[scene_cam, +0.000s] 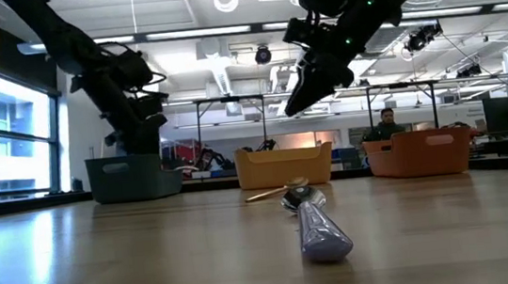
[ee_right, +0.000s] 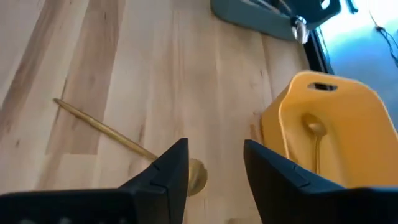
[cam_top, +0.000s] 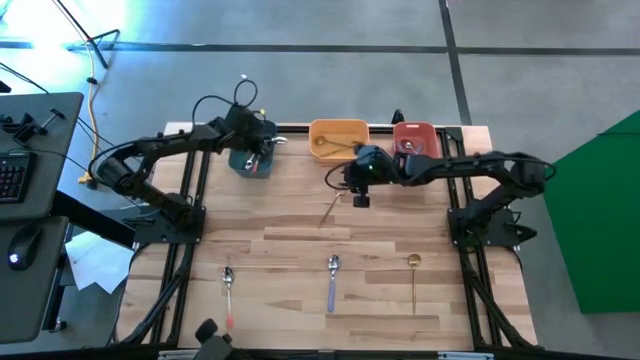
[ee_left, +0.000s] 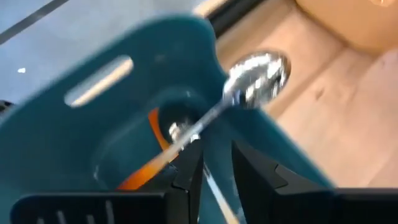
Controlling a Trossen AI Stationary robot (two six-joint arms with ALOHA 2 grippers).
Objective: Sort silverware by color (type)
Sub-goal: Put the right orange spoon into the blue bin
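Observation:
The silverware lies spread over the table. A red-handled spoon [ee_left: 249,81] leans in the teal bin [ee_left: 93,130], its shiny head over the bin's rim. My left gripper [ee_left: 216,171] stands open at that bin, one finger [ee_left: 189,165] beside the spoon's neck. A gold spoon [ee_right: 106,130] lies flat on the wood in front of the yellow bin [ee_right: 329,106]. My right gripper [ee_right: 214,165] hangs open above its bowl end, well clear of the table in the low view [scene_cam: 299,104]. My left gripper comes slanting down into the teal bin. One fingertip [ee_left: 189,165] stands right at the red-handled spoon's neck [ee_left: 199,124], but I cannot tell whether it touches. The spoon rests on the bin's rim.
Near the front edge lie a red-handled spoon [cam_top: 229,292], a blue-handled spoon [cam_top: 333,283] and a gold spoon [cam_top: 413,280]. The yellow bin holds a gold spoon [ee_right: 316,134]. A red bin [cam_top: 415,140] stands at the far right. Bare wood lies mid-table.

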